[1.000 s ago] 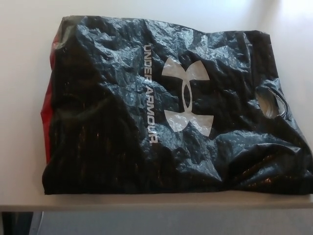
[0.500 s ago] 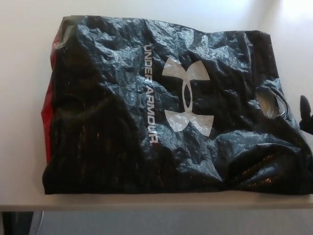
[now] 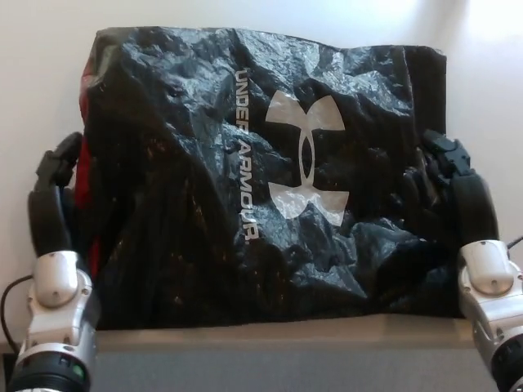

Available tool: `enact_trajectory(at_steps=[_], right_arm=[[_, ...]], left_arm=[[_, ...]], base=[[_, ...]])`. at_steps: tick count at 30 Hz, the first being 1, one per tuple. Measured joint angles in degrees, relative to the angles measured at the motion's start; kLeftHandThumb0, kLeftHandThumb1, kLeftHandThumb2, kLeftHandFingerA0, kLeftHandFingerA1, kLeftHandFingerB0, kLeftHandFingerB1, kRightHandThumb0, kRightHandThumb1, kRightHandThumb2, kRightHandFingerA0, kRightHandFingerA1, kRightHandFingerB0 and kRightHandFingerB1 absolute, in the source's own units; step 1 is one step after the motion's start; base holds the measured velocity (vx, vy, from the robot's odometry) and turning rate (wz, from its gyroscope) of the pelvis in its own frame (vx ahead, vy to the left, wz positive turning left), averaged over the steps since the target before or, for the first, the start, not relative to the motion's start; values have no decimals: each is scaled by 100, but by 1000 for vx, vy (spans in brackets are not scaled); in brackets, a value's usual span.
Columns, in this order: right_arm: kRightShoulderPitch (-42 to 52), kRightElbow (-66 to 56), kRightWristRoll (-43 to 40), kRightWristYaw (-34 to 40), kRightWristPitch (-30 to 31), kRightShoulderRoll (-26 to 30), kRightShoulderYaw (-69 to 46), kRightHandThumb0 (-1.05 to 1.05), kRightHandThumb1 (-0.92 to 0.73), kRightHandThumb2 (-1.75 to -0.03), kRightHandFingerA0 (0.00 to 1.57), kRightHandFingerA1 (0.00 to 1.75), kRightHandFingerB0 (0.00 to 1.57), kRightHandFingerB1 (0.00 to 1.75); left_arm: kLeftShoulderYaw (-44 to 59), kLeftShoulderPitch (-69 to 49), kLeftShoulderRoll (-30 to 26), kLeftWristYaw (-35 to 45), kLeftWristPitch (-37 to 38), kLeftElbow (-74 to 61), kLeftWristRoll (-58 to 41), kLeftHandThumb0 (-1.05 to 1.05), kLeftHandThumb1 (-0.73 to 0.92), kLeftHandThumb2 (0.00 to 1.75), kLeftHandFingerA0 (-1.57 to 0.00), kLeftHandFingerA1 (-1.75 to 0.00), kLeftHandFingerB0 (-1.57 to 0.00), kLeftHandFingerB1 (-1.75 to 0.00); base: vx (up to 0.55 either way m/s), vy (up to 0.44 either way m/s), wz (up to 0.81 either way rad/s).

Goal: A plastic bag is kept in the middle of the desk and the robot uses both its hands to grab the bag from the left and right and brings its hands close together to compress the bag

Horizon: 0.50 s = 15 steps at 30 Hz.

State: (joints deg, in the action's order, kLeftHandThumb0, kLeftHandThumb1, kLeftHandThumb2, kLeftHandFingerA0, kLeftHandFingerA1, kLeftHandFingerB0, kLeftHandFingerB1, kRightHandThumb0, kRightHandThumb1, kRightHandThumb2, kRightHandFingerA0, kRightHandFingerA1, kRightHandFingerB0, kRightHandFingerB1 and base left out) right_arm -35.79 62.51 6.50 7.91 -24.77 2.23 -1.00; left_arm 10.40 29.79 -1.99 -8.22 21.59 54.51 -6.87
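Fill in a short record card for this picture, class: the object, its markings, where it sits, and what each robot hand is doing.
object: black plastic bag, crinkled, red showing along its left edge
markings: white logo and UNDER ARMOUR lettering
location: on a pale desk, near the front edge
left hand: pressed against the bag's left side
right hand: pressed against the bag's right side
grip: finger closure unclear on both hands

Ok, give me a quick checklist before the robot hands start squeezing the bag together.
1. Bag fully on desk: ok.
2. Left robot hand against bag's left edge: ok.
3. Right robot hand against bag's right edge: ok.
4. Fingers actually gripping plastic: cannot tell.
5. Both hands at similar height: ok.
6. Nothing between the hands but the bag: ok.
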Motion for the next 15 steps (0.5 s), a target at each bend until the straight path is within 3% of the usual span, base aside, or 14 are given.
enact_trajectory(at_steps=[3,4,6,7,10,15], right_arm=[[-34,-6,32,25,6,-217,94,-73,-70,-108,2,42,5,38],[-38,-9,39,29,7,-258,112,-74,-91,-69,12,29,12,26],[-41,-35,56,50,17,-353,165,-75,-92,-69,11,29,11,26],[-42,-62,67,66,33,-406,194,-71,-71,-109,3,40,4,36],[-43,-178,79,71,57,-569,273,-83,-77,-111,0,30,12,30],[-43,-334,72,32,67,-779,328,-83,-77,-112,1,33,11,27]], left_arm=[[-179,-9,231,-38,0,-39,65,-66,92,82,-21,-42,-19,-32],[-217,-9,272,-48,0,-43,87,-72,92,81,-22,-43,-21,-33],[-302,-9,373,-76,0,-44,134,-69,92,82,-19,-42,-18,-33],[-339,-2,434,-90,1,-45,157,-31,63,118,-3,-50,0,-47],[-468,18,645,-106,-1,-74,203,-31,64,119,-3,-51,0,-47],[-624,18,896,-137,-2,-141,248,-30,64,120,-2,-51,0,-48]], base=[[0,0,0],[0,0,0],[0,0,0],[0,0,0],[0,0,0],[0,0,0]])
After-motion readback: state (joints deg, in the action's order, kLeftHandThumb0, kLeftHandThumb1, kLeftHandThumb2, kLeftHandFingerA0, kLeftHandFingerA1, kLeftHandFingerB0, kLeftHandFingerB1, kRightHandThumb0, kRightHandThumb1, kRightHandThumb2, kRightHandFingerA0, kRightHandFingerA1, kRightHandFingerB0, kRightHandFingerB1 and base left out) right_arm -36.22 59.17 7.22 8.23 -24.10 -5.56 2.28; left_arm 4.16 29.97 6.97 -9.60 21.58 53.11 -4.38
